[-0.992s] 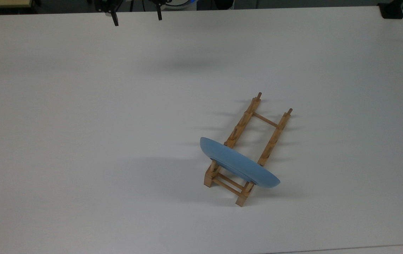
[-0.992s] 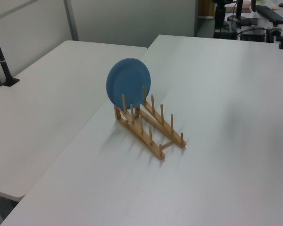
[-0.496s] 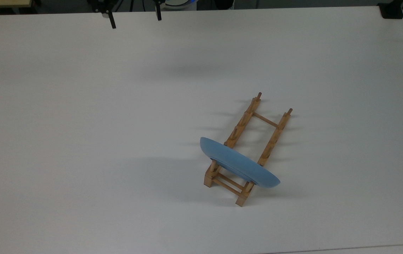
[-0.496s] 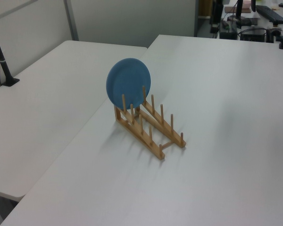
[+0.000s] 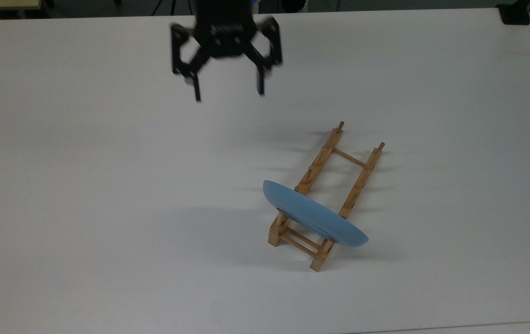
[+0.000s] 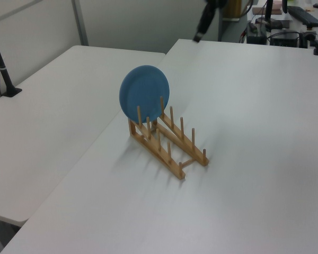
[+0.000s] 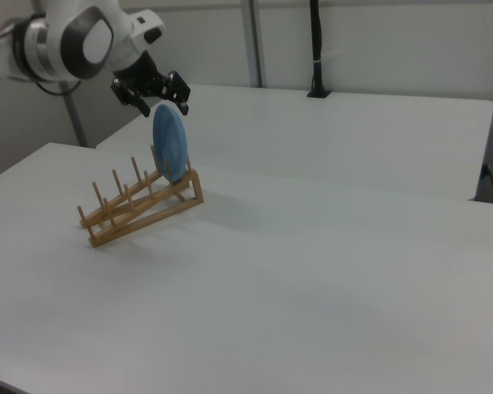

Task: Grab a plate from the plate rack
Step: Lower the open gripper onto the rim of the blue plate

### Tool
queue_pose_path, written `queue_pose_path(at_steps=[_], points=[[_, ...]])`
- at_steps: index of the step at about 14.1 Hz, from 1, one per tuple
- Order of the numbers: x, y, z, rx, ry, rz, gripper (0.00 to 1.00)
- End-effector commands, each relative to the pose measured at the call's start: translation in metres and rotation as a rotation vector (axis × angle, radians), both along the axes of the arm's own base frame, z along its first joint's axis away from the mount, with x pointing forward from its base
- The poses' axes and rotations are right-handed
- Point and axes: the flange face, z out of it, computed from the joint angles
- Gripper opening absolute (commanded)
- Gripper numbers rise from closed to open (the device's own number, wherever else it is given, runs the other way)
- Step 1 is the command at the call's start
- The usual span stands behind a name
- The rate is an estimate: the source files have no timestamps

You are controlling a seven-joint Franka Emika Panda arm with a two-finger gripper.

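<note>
white table [image 5: 107, 208], wide and bare apart from the rack. plate rack [image 5: 327, 195] lies at a slant in the top view, its pegged rails running from the top view's upper right down to lower left; light-brown wood, thin crossbars between the two rails. plate [image 5: 313, 215] stands on edge in the slots at the lower end of the rack in the top view, leaning a little, light blue, wider than the rack is broad so it overhangs both rails. in the left view the plate [image 6: 144, 93] shows its round face, upright at the raised far end of the rack [image 6: 167, 140], pegs in front of it free. in the right view the plate [image 7: 169, 142] is seen nearly edge-on at the high end of the rack [image 7: 140, 205]. gripper [image 5: 229, 95] hangs above the table, well apart from the plate, toward the top view's upper left of the rack; its two fingers spread apart, holding nothing. in the right view the gripper [image 7: 153, 93] sits just above the plate's top edge as seen, white arm [image 7: 74, 41] behind it. second table [image 6: 47, 121] adjoins on the left view's left.
</note>
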Motion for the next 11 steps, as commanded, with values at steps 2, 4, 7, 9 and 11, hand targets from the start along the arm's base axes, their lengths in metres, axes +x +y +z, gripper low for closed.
queue_pose_path(at_steps=[2,4,7,9,11], points=[[0.042,0.067,-0.062,0.042,-0.125,-0.055,1.0],[0.051,0.075,-0.071,0.044,-0.19,-0.086,1.0],[0.062,0.08,-0.083,0.021,-0.215,-0.125,1.0],[0.071,0.081,-0.09,0.017,-0.22,-0.139,0.99],[0.076,0.082,-0.094,-0.001,-0.227,-0.135,0.92]])
